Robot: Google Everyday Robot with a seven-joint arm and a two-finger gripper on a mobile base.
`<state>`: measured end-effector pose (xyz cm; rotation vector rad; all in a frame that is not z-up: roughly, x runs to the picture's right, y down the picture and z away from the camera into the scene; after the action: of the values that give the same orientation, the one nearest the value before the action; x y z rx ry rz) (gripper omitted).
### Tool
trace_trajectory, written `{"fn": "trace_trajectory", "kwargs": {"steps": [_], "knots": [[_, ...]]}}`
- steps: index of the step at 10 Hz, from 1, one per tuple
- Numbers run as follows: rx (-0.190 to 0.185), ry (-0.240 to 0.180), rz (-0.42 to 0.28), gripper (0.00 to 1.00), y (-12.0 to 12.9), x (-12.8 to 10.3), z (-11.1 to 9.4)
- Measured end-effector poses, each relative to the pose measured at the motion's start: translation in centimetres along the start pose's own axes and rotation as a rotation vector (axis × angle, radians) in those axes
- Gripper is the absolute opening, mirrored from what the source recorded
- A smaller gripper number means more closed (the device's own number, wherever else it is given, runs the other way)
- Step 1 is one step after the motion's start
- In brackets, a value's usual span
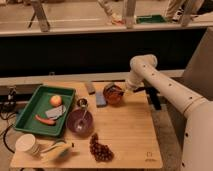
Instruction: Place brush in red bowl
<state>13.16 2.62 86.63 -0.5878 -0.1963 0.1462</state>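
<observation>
The red bowl stands on the wooden table, at the back near the middle. A slim dark shape, which looks like the brush, lies across the bowl's top. My gripper is at the bowl's right rim, low over it, at the end of the white arm that reaches in from the right. I cannot tell whether the gripper touches the brush.
A blue sponge lies just left of the bowl, with a grey block behind it. The purple bowl with a spoon, a small metal cup, a green tray with food, grapes, a white cup and a banana lie to the left and front.
</observation>
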Motion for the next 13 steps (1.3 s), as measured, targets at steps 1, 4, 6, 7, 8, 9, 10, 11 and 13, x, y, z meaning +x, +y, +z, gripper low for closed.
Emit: {"fn": "trace_trajectory", "kwargs": {"steps": [1,4,6,7,8,9,10,11,13], "knots": [[-0.007,0.006,0.014,0.0,0.1,-0.2,0.1],[-0.035,-0.015,0.061,0.0,0.0,-0.7,0.2],[-0.048,0.002,0.088,0.0,-0.2,-0.9,1.0],[-0.051,0.015,0.097,0.0,-0.3,-1.0,1.5],[-0.054,0.033,0.108,0.0,-0.4,-0.9,2.2],[-0.056,0.043,0.122,0.02,-0.4,-0.6,2.7],[-0.056,0.05,0.135,0.09,-0.5,-0.4,2.9],[-0.052,0.067,0.155,0.2,-0.6,0.2,3.1],[-0.037,0.102,0.181,0.42,-0.8,1.0,3.0]]}}
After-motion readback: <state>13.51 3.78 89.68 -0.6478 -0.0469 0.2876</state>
